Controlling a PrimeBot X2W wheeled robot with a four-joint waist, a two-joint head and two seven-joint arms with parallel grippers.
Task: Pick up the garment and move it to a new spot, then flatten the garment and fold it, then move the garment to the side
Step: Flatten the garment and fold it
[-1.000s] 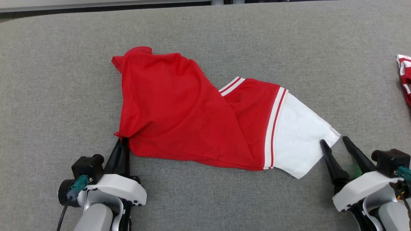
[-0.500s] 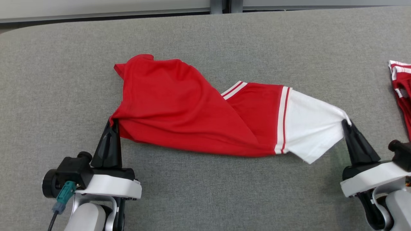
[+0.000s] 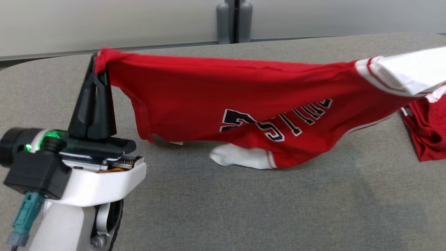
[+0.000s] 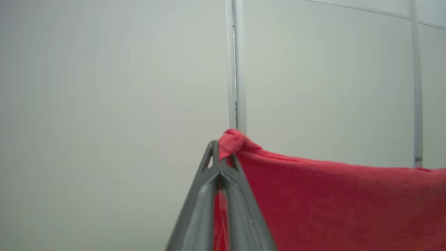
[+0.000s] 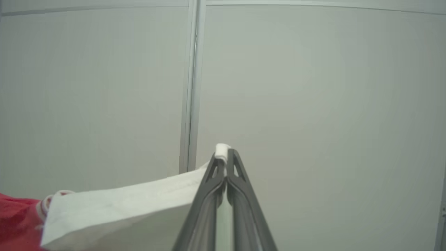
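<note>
The red jersey with white sleeves and dark lettering (image 3: 216, 94) is hanging stretched between the two grippers above the grey fabric-covered table (image 3: 244, 209), spanning the head view from about ten o'clock to two o'clock. Its lower part is drooping in the middle, and a white sleeve end is resting on the table near the centre of that view. The left gripper (image 3: 99, 62) is pinching a red corner of the jersey at ten o'clock, its two dark fingers pressed together with a small tuft of cloth poking out above the tips. In the right wrist view, the right gripper (image 5: 224, 155) is clamping the edge of the other white sleeve the same way, fingers closed flat on the cloth. The lettering is showing upside down and is probably a number beside a word, though blur is making it hard to read. A second, crumpled red garment (image 3: 427, 136) is lying on the table at three o'clock, beneath the raised white sleeve.
</note>
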